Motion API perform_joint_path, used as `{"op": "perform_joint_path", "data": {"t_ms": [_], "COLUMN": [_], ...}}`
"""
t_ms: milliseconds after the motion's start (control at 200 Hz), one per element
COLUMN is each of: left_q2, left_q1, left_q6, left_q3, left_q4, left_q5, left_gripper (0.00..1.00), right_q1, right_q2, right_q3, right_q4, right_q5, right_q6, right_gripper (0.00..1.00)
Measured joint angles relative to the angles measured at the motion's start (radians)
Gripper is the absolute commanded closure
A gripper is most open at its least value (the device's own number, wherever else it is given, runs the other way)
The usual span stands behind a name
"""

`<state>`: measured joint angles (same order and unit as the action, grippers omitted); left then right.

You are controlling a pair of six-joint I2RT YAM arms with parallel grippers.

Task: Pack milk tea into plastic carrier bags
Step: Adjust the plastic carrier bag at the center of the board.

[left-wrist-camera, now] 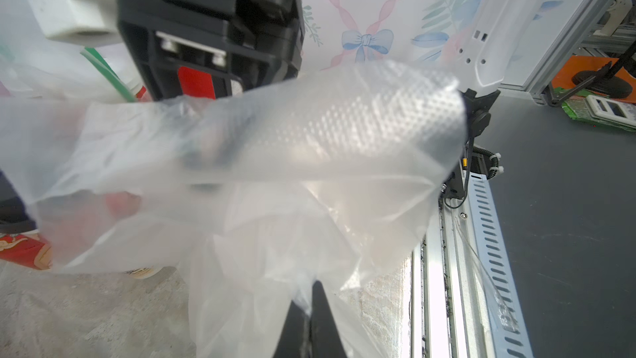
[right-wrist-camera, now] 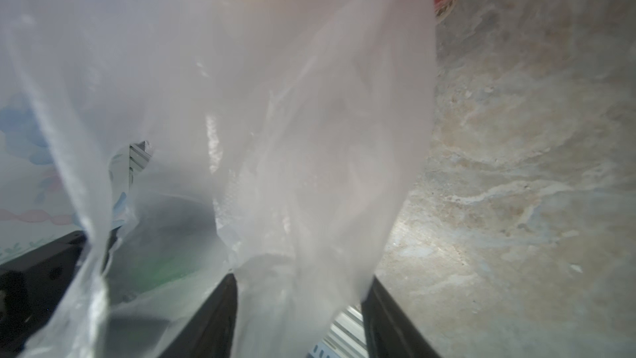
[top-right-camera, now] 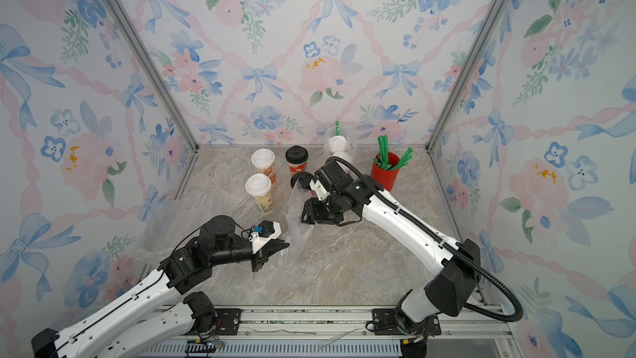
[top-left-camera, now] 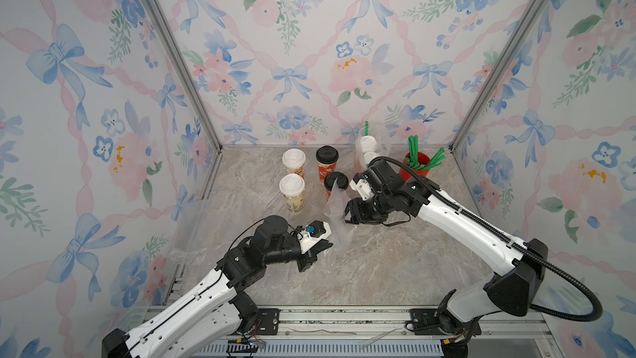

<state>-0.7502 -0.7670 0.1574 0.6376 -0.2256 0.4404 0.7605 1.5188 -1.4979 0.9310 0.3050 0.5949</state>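
Clear bag [top-left-camera: 339, 216] strung between my two claws, mid-table [top-left-camera: 395, 270].
Its long axis runs back to front: the top end leans on the nearer black-lidded cup [top-left-camera: 336, 180], the lower end points toward the arm bases. The film is thin, milky and crinkled. My left claw [left-wrist-camera: 315, 291] is pinched tight on the lower edge. My right claw [right-wrist-camera: 303, 291] stands part-wide, with film hanging between its jaws.

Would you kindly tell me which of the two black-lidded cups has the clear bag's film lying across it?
The front black-lidded cup, beside the right gripper: the clear bag overlaps its lid. The rear black-lidded cup stands uncovered.
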Motion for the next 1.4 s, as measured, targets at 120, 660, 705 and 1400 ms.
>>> {"op": "perform_joint_path", "data": {"t_ms": [120,660,705,1400], "left_q2": [-0.007,-0.048,-0.055,-0.098], "left_q1": [0.0,-0.001,-0.001,0.002], "left_q6": [0.0,-0.162,-0.189,-0.412], "left_q3": [0.0,0.103,0.127,0.277], "left_q4": [0.0,-0.009,-0.009,-0.083], "left_q5": [-0.013,-0.166,-0.188,-0.269], "left_gripper": [0.84,0.39,0.35,0.07], "right_q1": [0.0,0.002,0.003,0.028], "right_q2": [-0.003,-0.1,-0.1,-0.153], "right_q3": [0.0,0.03,0.031,0.126], "right_q4": [-0.005,-0.043,-0.041,-0.029], "right_q5": [-0.022,-0.2,-0.222,-0.408], "right_q6": [0.002,-0.024,-0.032,-0.153], "right_gripper": [0.78,0.94,0.94,0.95]}}
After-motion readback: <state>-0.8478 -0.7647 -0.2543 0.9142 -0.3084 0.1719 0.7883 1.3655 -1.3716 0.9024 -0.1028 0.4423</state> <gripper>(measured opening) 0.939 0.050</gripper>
